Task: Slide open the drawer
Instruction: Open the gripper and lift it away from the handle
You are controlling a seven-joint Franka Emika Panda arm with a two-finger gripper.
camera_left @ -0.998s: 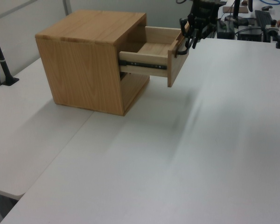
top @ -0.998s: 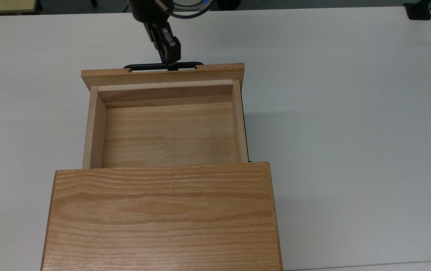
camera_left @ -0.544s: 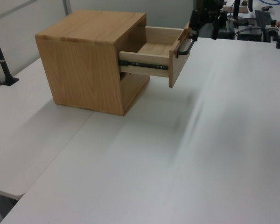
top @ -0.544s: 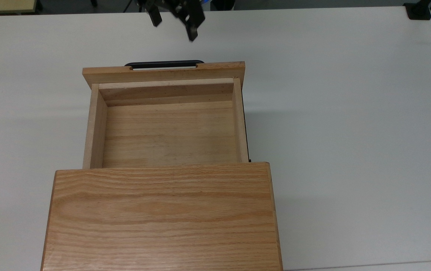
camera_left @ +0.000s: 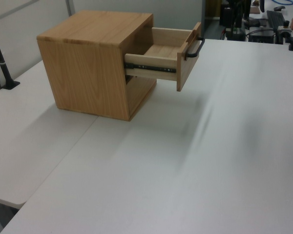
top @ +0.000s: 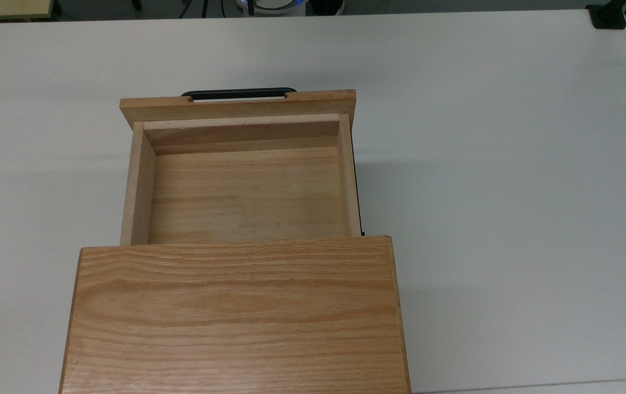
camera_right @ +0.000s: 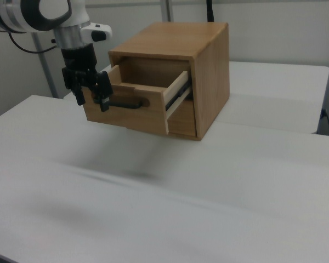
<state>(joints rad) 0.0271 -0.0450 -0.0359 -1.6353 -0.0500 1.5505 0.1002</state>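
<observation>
Out past the box front, the drawer is hanging well extended over the surface, riding on its side rails and showing a bare, empty tray in the top view. Its wide front panel is facing the surface's far edge in the top view, and the black handle is running crosswise along that panel, parallel to that edge.

In the right view, the gripper is hanging clear of the handle, out in front of the drawer, with its fingers spread and gripping nothing. It is pointing downward, level with the panel, and no fingertip is brushing the bar.

The drawer is lying to the right view's right of the gripper, its sliding axis running back into the box. Judging by how much tray is exposed, the opening looks essentially done; any further pull would be going straight away from the box.
</observation>
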